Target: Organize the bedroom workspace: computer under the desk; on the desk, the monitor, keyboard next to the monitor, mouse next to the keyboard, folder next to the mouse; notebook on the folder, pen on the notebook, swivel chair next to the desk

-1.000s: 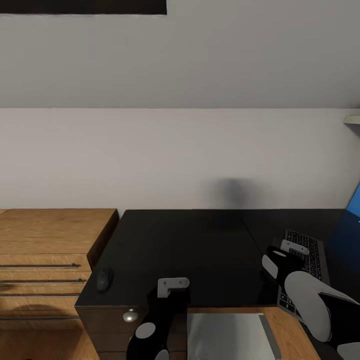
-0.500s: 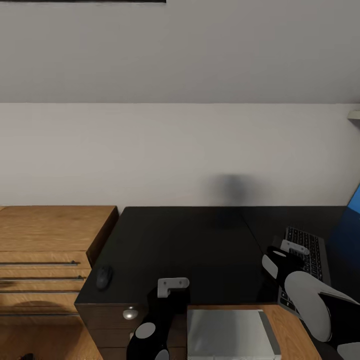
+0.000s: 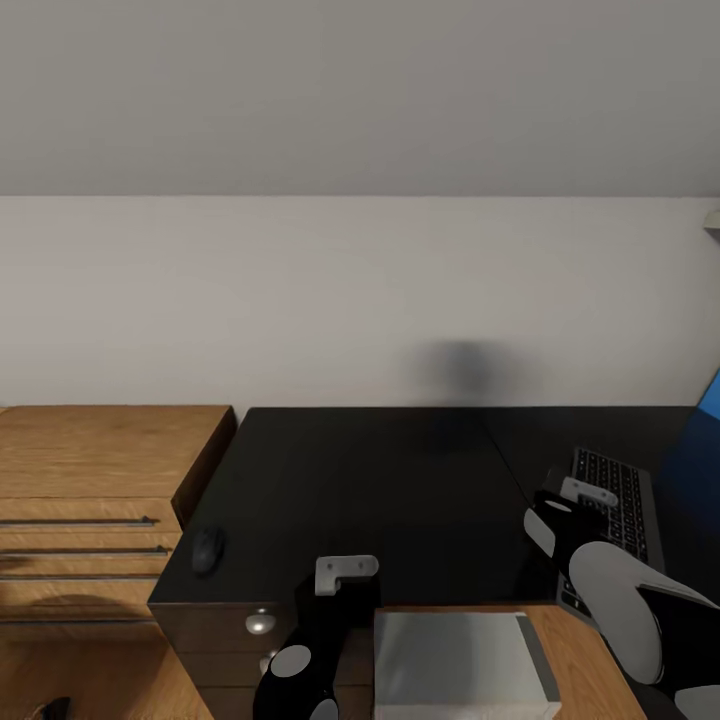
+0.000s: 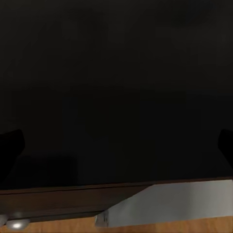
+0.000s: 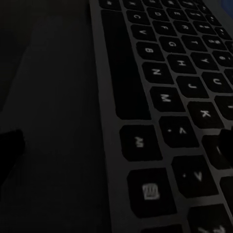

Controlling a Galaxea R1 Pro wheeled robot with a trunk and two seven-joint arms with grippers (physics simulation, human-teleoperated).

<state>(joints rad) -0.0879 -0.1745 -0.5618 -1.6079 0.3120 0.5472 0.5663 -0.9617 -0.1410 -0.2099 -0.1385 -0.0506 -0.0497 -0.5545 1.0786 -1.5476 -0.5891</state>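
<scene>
Several key letters (B, N, M, K) read on keyboard (image 5: pixel 160 97); head view adds mouse (image 3: pixel 207 550) on tabletop (image 3: pixel 380 500); tools' spread unclear.

A: desk (image 3: pixel 380 490) top black, smooth, slight sheen. Knob (image 3: pixel 260 623) shiny metal.
B: dresser (image 3: pixel 90 460) oak-grain wood, matt (metal-looking bar handles). keyboard (image 3: pixel 615 500) matt dark keys, silvery frame. computer (image 3: pixel 455 660) pale grey, smooth.

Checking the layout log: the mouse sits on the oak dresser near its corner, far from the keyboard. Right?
Not quite. The head view shows the mouse on the black desk, near the corner beside the oak dresser. It is indeed far from the keyboard.
</scene>
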